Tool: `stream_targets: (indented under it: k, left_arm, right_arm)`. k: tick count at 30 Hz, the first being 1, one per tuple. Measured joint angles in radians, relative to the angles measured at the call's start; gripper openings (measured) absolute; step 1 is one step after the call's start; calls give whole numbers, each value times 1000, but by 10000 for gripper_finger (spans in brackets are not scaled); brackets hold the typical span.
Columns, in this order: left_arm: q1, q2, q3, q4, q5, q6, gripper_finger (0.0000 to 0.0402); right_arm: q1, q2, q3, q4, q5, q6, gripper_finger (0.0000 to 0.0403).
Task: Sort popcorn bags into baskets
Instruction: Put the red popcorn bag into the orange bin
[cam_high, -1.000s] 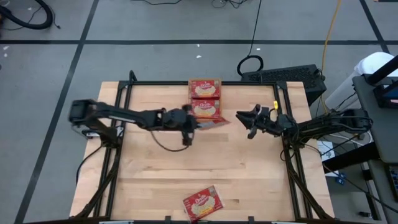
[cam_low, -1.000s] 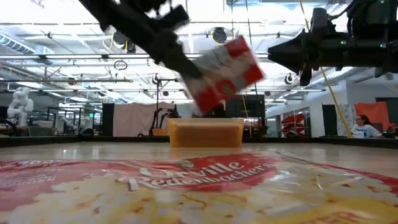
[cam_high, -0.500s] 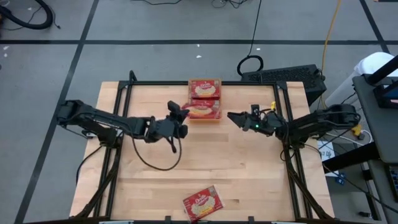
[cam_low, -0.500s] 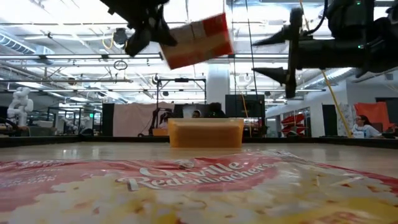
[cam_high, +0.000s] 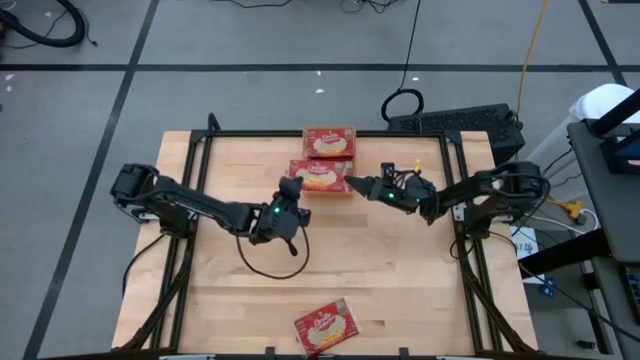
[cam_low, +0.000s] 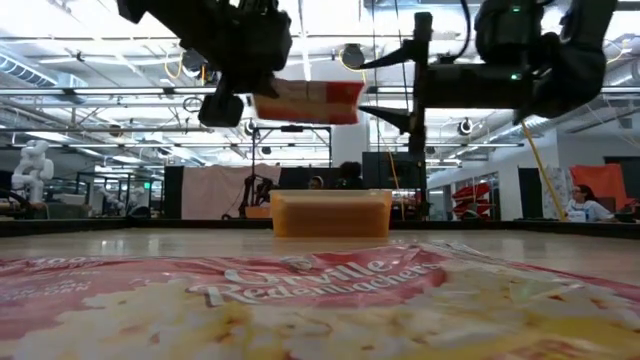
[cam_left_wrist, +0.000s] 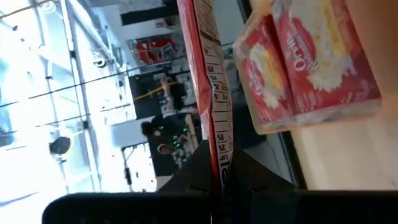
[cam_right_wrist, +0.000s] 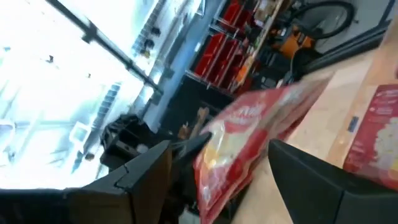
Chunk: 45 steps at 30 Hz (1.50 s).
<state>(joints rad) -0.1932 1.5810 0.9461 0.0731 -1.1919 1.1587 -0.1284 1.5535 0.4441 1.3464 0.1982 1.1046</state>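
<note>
My left gripper (cam_high: 290, 190) is shut on a red popcorn bag (cam_high: 320, 177), which hangs level in the air over the near end of the orange basket (cam_high: 354, 150). In the low view the bag (cam_low: 308, 100) floats well above the basket (cam_low: 330, 212). My right gripper (cam_high: 352, 184) is open at the bag's right end. One of its fingers (cam_low: 385, 55) is above the bag and the other below, and I see no touch. The bag (cam_right_wrist: 249, 143) shows between those fingers. The basket holds more bags (cam_high: 329, 143). My left gripper pinches the bag's left end (cam_left_wrist: 217, 168) between its two fingers, which come level from the table's left. The bag shows edge-on between them. It is lifted clear and sticks out level toward the right gripper, picture side up.
Another popcorn bag (cam_high: 325, 325) lies flat at the table's near edge, filling the foreground of the low view (cam_low: 300, 290). A black frame (cam_high: 200, 150) runs round the tabletop. Bare wood lies between the basket and the near bag.
My left gripper has turned the bag from a steep tilt to level and lifted it higher over the basket's near end. My right gripper has moved toward the table's left up to the bag's right end, and its fingers have opened wider.
</note>
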Motion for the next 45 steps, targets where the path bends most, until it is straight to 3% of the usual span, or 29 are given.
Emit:
stream_targets:
  k: [9, 17, 25, 31, 36, 41, 45]
  left_arm:
    - [2, 60, 0, 46, -127, 22, 17]
    - [27, 58, 1, 47, -145, 18, 21]
    - [57, 58, 2, 66, -131, 44, 24]
    - [56, 58, 2, 103, -42, 73, 25]
    - [55, 56, 2, 198, -1, 143, 25]
    - [60, 56, 2, 219, 40, 168, 28]
    - [61, 56, 2, 192, 66, 122, 64]
  right_arm:
    - [-55, 86, 92, -59, -135, -15, 244]
    - [-85, 111, 87, -74, -217, -43, 235]
    - [-122, 110, 87, -64, -228, -41, 237]
    - [-146, 110, 89, -65, -229, -19, 230]
    - [-142, 110, 125, -75, -259, -64, 185]
    - [-142, 110, 136, -80, -255, -108, 107]
    - [-161, 110, 136, -42, -255, -139, 42]
